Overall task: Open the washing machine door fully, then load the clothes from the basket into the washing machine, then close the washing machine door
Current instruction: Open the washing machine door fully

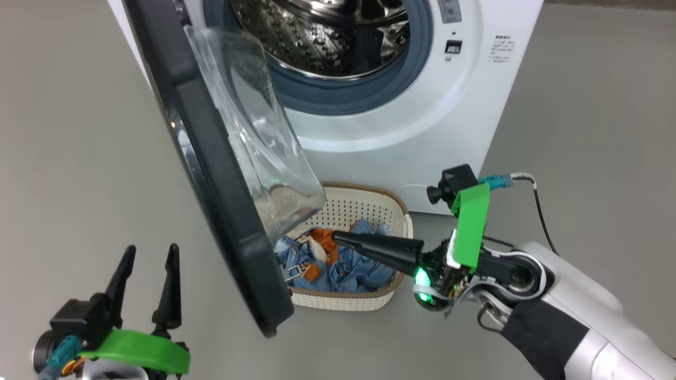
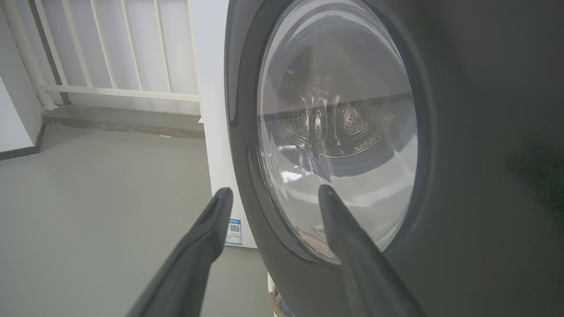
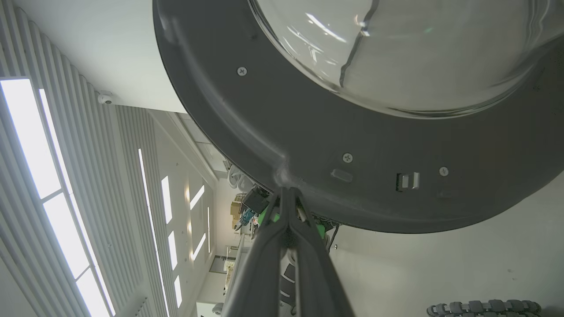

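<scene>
Against the inner rim of the door, your right end effector sits pinched shut and empty, above the basket at 6 o'clock. Push steadily toward 9 o'clock, tip off the glass; left end effector hangs wide at 7 o'clock.

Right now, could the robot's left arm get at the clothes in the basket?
Probably not directly: the open door stands between the left gripper and the basket, screening the clothes. The right gripper, on the basket's side, looks better placed.

Grey floor, white railing, ceiling lights
</scene>
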You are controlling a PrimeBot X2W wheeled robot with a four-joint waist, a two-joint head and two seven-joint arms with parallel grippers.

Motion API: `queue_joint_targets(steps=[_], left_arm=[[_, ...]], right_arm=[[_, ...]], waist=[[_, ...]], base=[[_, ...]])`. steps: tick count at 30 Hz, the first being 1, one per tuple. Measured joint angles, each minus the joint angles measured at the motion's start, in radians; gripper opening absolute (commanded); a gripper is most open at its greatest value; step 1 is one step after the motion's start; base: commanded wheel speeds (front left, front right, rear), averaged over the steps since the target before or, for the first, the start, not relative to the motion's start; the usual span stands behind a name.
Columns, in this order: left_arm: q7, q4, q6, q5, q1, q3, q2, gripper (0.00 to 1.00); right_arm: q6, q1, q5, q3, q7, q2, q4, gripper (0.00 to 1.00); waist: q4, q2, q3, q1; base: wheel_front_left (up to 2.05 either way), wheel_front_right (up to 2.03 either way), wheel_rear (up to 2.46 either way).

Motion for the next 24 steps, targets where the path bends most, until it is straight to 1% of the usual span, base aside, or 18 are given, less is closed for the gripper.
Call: queue_joint_targets(steps=[10, 15, 16, 17, 18, 19, 24], left_arm=[[0.000, -0.008, 0.000, 0.007, 0.034, 0.007, 0.004, 1.00], [0.000, -0.016, 0.000, 0.007, 0.043, 0.008, 0.004, 1.00], [0.000, -0.017, 0.000, 0.007, 0.046, 0.010, 0.004, 1.00], [0.000, -0.017, 0.000, 0.007, 0.048, 0.012, 0.004, 1.00], [0.000, -0.017, 0.000, 0.007, 0.049, 0.013, 0.004, 1.00], [0.000, -0.018, 0.000, 0.007, 0.050, 0.014, 0.004, 1.00], [0.000, -0.021, 0.000, 0.007, 0.050, 0.018, 0.004, 1.00]], right_arm=[[0.000, 0.041, 0.073, 0.071, -0.143, -0.080, -0.123, 0.00], [0.000, 0.053, 0.072, 0.082, -0.215, -0.105, -0.154, 0.00], [0.000, 0.053, 0.066, 0.082, -0.239, -0.106, -0.156, 0.11], [0.000, 0.053, 0.056, 0.081, -0.263, -0.107, -0.157, 0.44], [0.000, 0.053, 0.041, 0.081, -0.289, -0.109, -0.156, 0.96], [0.000, 0.053, 0.026, 0.080, -0.314, -0.110, -0.156, 1.00], [0.000, 0.047, -0.109, 0.071, -0.456, -0.112, -0.137, 1.00]], waist=[[-0.029, 0.0000, -0.035, 0.0000], [-0.034, 0.0000, -0.035, 0.0000], [-0.035, 0.0000, -0.035, 0.0000], [-0.037, 0.0000, -0.034, 0.0000], [-0.038, 0.0000, -0.034, 0.0000], [-0.039, 0.0000, -0.034, 0.0000], [-0.042, 0.0000, -0.033, 0.0000]], base=[[0.00, 0.00, 0.00], [0.00, 0.00, 0.00], [0.00, 0.00, 0.00], [0.00, 0.00, 0.00], [0.00, 0.00, 0.00], [0.00, 0.00, 0.00], [0.00, 0.00, 0.00]])
